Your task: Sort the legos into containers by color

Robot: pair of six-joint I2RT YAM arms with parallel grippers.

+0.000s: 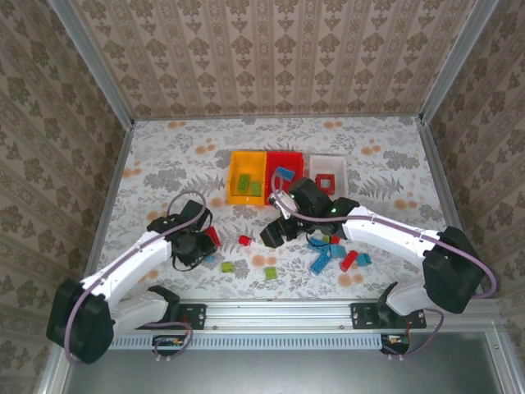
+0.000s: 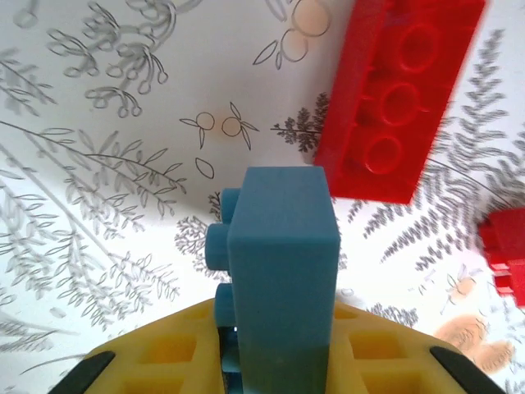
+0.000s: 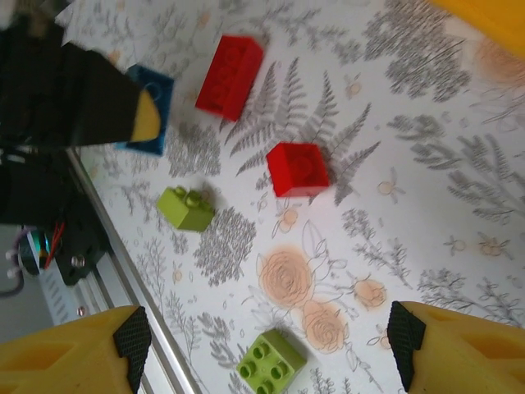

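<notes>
The left arm (image 1: 123, 271) lies bent low at the lower left of the top view. Its left claw (image 1: 195, 244) is clamped on a blue lego (image 2: 279, 254) beside a long red lego (image 2: 394, 90). At upper centre the orange-yellow container (image 1: 246, 159), red container (image 1: 287, 156) and white container (image 1: 328, 158) stand in a row on the table (image 1: 164, 164). The right arm (image 1: 385, 234) reaches in from the lower right, with the right claw (image 3: 268, 336) spread wide above a square red lego (image 3: 299, 168) and a green lego (image 3: 184, 208).

Your top camera looks down from high behind the near edge, over the whole bench (image 1: 164, 156). The left wrist camera sits very close above the bench, the right wrist one higher. All three views share the long red brick (image 3: 230, 72).
</notes>
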